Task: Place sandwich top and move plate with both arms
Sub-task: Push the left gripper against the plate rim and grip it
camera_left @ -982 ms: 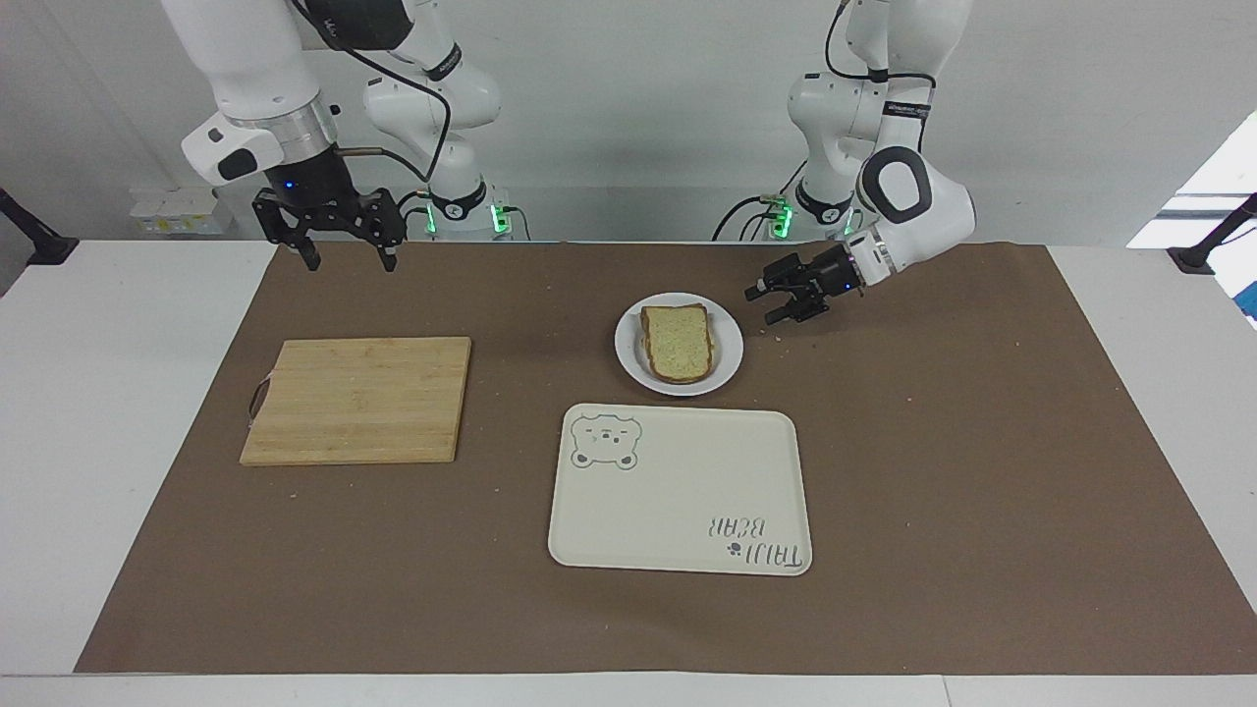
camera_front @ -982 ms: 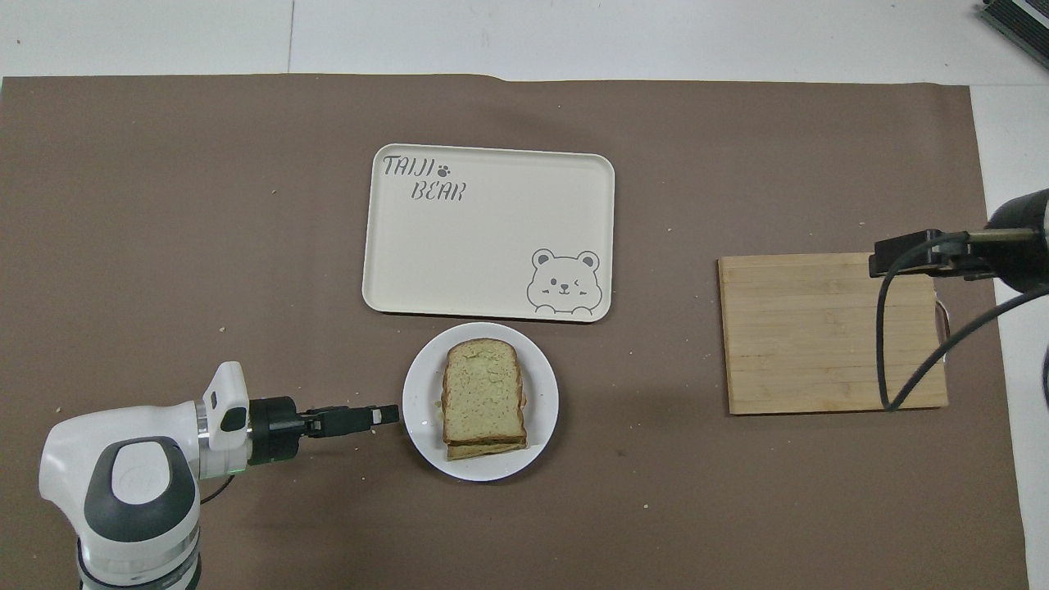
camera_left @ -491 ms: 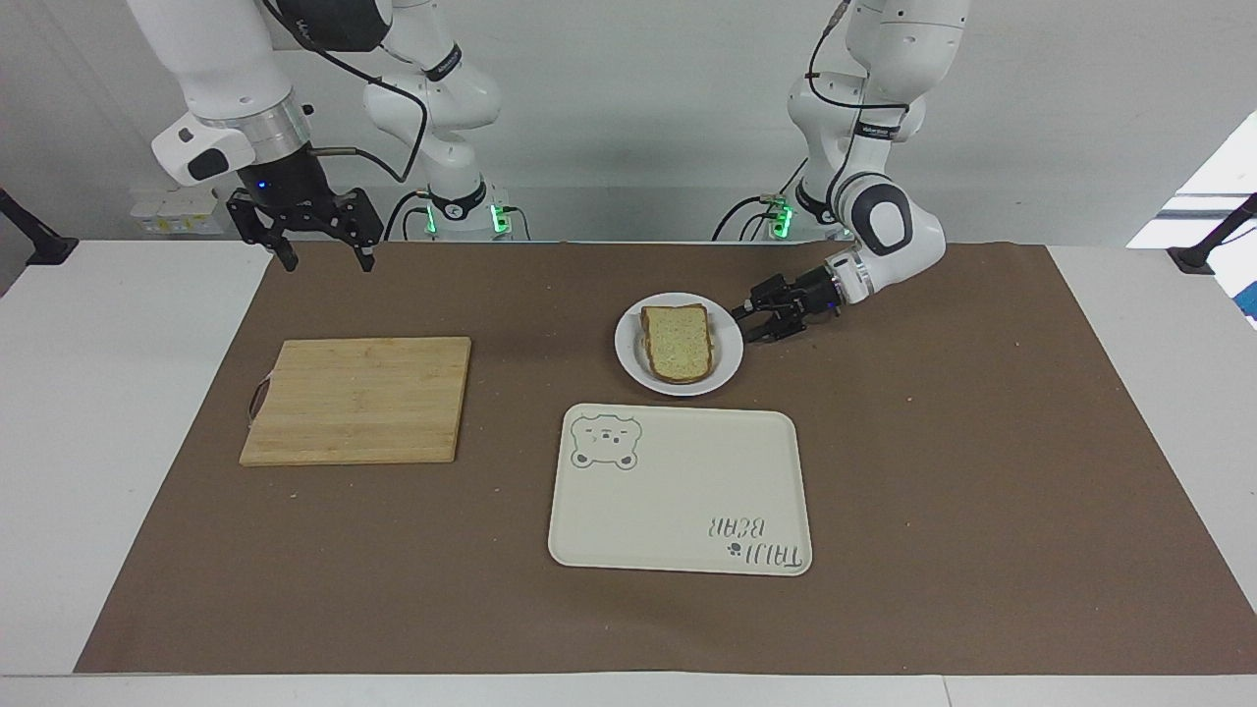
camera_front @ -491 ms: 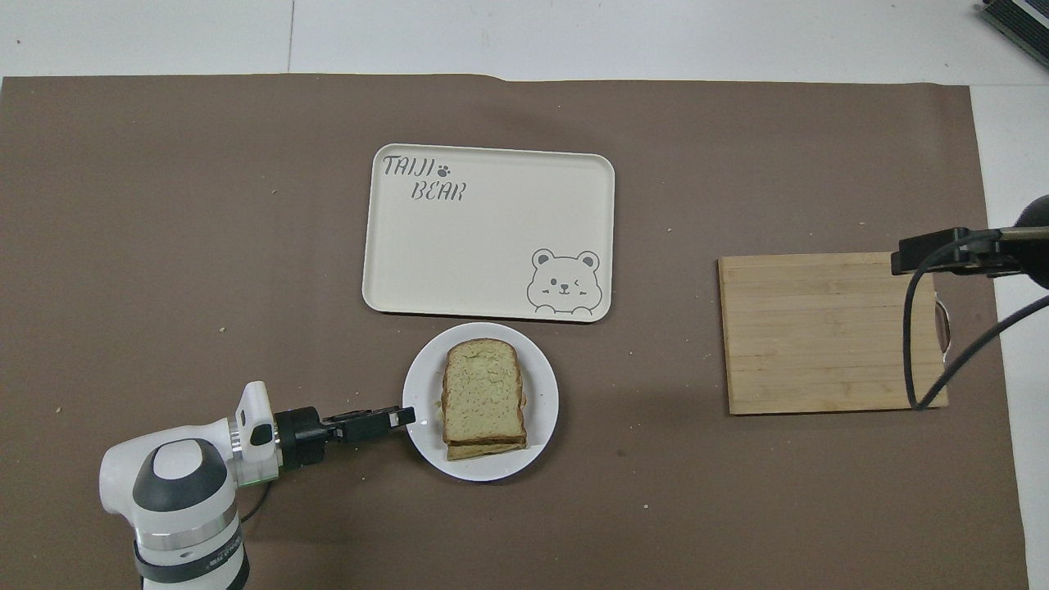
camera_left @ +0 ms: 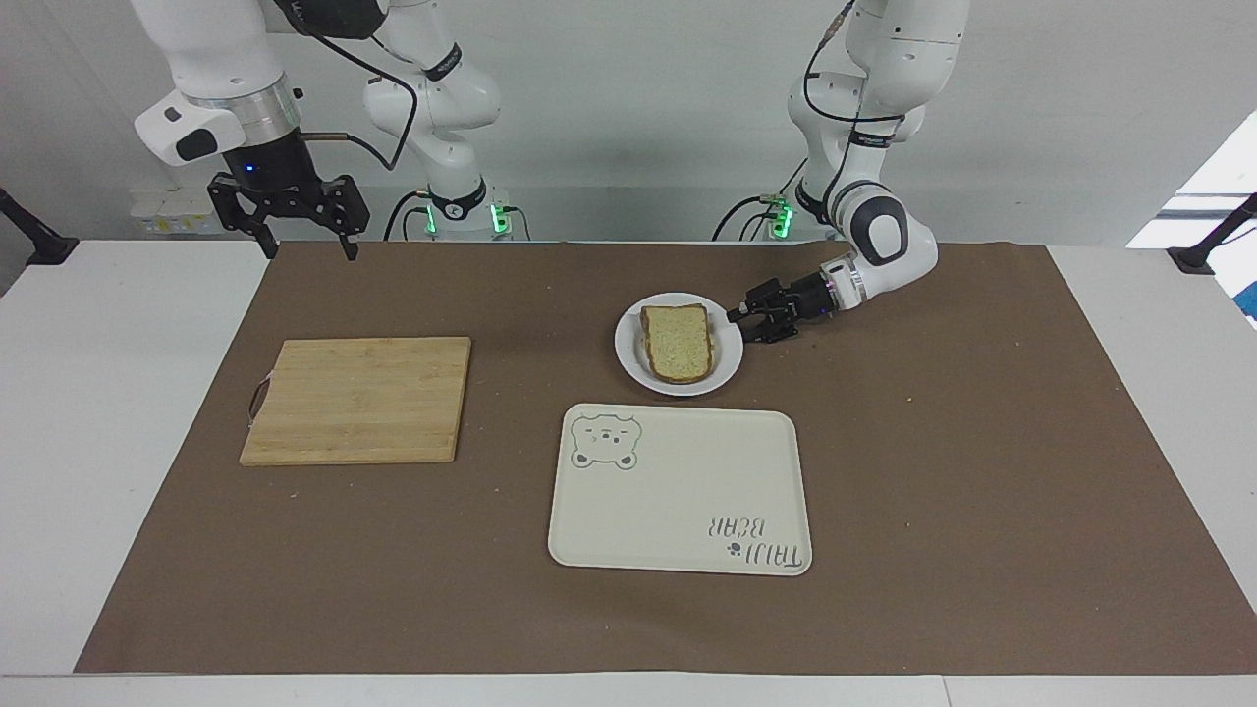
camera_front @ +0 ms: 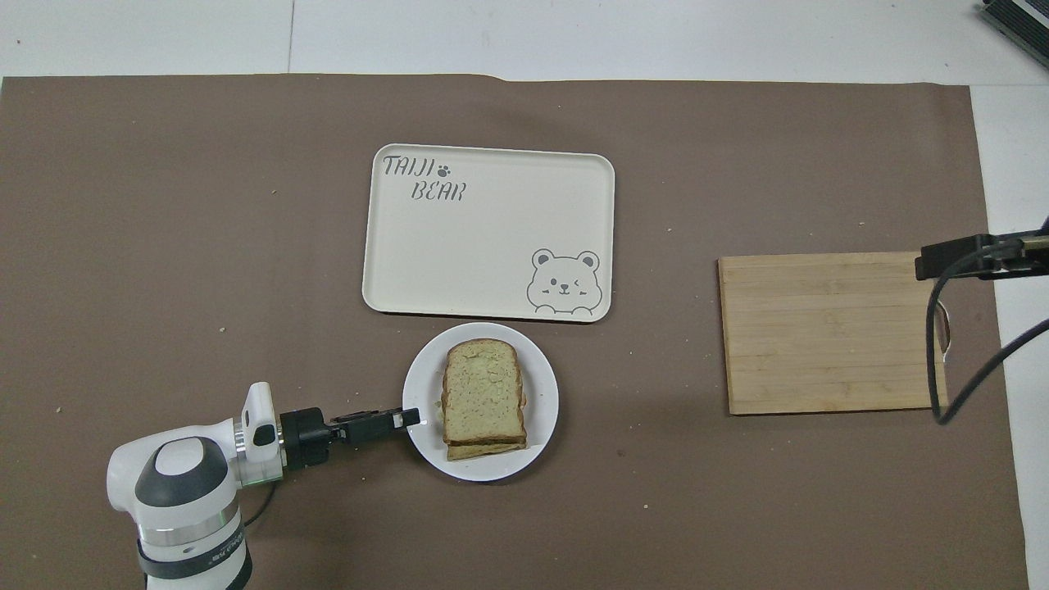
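Sandwich top point(camera_left: 677, 341) lies squared on the lower slice, on the plate point(camera_left: 632, 360) just beside the bear tray point(camera_left: 678, 511) and nearer the robots, so the stacking looks finished and the plate's move is what remains. The left gripper point(camera_left: 743, 323) sits low at the plate's rim on the left arm's side, fingers around its edge, likely for a pinch; whether they touch it I cannot tell. The right gripper point(camera_left: 302, 242) waits with fingers spread over the counter's edge, near the cutting board point(camera_left: 358, 400); whatever filling lies under the top slice is hidden.

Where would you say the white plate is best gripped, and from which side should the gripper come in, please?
Probably by the bare rim of the plate, pinched low and sideways from the left arm's end. The sandwich top fills the middle, leaving only a thin rim free. The left gripper is at that edge; whether it grips, I cannot tell.
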Available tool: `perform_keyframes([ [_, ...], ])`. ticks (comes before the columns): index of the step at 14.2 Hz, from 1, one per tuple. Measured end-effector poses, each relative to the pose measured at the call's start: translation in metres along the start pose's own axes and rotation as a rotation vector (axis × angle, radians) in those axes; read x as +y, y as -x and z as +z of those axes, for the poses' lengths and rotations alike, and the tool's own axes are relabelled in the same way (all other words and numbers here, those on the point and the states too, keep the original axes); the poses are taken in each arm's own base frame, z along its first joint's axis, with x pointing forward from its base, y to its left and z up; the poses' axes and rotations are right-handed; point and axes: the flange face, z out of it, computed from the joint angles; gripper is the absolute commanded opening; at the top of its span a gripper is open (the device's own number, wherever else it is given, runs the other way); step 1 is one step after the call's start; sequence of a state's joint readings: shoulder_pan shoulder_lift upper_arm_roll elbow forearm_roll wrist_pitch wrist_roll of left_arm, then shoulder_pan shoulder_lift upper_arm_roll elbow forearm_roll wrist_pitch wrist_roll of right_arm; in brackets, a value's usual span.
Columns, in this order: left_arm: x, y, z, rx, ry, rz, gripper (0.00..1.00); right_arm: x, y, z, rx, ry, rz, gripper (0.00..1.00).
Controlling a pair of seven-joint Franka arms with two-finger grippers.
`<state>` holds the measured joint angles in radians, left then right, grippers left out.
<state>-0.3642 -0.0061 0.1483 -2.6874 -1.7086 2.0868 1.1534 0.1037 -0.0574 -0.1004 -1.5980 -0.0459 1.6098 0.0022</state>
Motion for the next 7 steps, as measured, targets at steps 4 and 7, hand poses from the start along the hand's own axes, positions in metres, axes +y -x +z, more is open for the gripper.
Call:
perform_keyframes([
  [4,0.0014,0.0022,0.0034,0.011,0.027,-0.018,0.57,-0.0041,0.0004,-0.0010,0.002,-0.005,-0.007,1.00],
  [7,-0.0022,0.0056,0.0043,0.012,0.026,-0.032,0.56,-0.0051,0.0005,-0.0013,0.002,-0.005,-0.008,1.00],
])
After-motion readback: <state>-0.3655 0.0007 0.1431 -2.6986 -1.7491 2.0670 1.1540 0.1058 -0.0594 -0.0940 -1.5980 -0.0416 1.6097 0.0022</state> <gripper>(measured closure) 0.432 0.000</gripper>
